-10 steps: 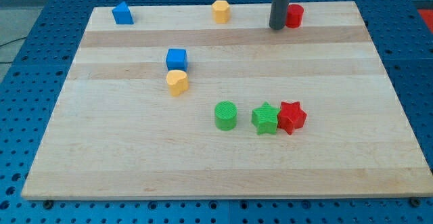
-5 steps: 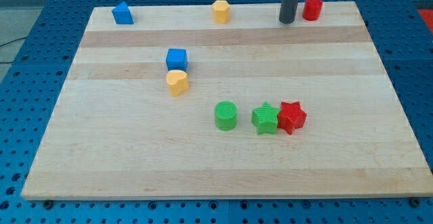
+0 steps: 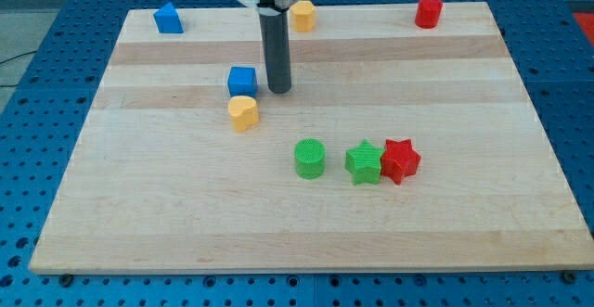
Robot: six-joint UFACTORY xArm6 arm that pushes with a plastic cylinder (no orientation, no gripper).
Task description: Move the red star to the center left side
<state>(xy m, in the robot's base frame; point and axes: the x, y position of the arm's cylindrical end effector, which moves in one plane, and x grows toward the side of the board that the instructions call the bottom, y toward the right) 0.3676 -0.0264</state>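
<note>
Nearest, right of centre, the red star [image 3: 400, 160] touches the green star [image 3: 365, 163] on its left; it looks light, rigid and ready to slide, best pushed from its right points. Farther back, my tip [image 3: 279, 90], a bare rod holding nothing, stands just right of the blue cube [image 3: 241, 81]. No containers.

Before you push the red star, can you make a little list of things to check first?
1. Red star in plain sight: ok.
2. My tip beside the star: not ok, it stands just right of the blue cube, far off.
3. Star free to slide alone: not ok, the green star touches its left side.
4. Green cylinder off the leftward path: not ok.
5. Star's right side open for my tip: ok.
</note>
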